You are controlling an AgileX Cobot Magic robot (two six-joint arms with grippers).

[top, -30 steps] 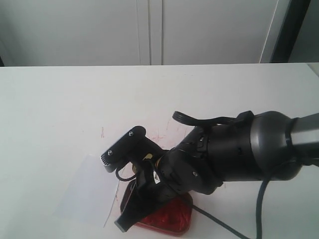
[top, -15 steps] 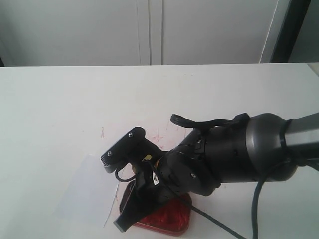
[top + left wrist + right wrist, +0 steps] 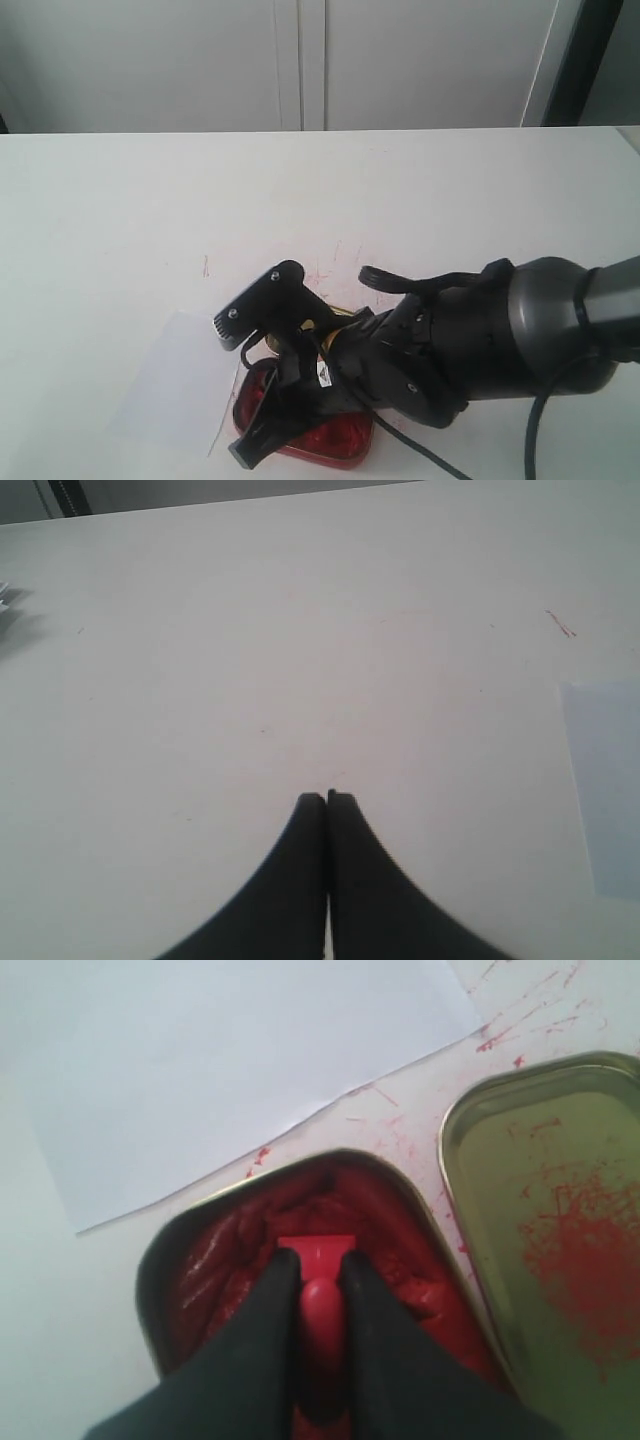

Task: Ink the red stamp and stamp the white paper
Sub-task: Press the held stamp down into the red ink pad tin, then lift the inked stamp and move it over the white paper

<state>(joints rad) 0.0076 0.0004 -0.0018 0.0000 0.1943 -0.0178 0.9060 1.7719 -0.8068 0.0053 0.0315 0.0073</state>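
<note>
My right gripper is shut on the red stamp, whose flat end is down in the lumpy paste of the red ink tin. In the exterior view the right arm hides the stamp, and the gripper reaches into the ink tin at the table's front edge. The white paper lies just beyond the tin, and shows as a pale sheet left of it. My left gripper is shut on nothing above bare table, with a corner of the paper off to one side.
The gold tin lid with a red smudge lies right beside the ink tin, mostly hidden behind the arm in the exterior view. Red scratch marks dot the white tabletop. White cabinet doors stand behind the table.
The right wrist has dropped a little lower and shifted slightly right, with the gripper still holding the stamp down in the ink tin. More of the tin's left side shows.
</note>
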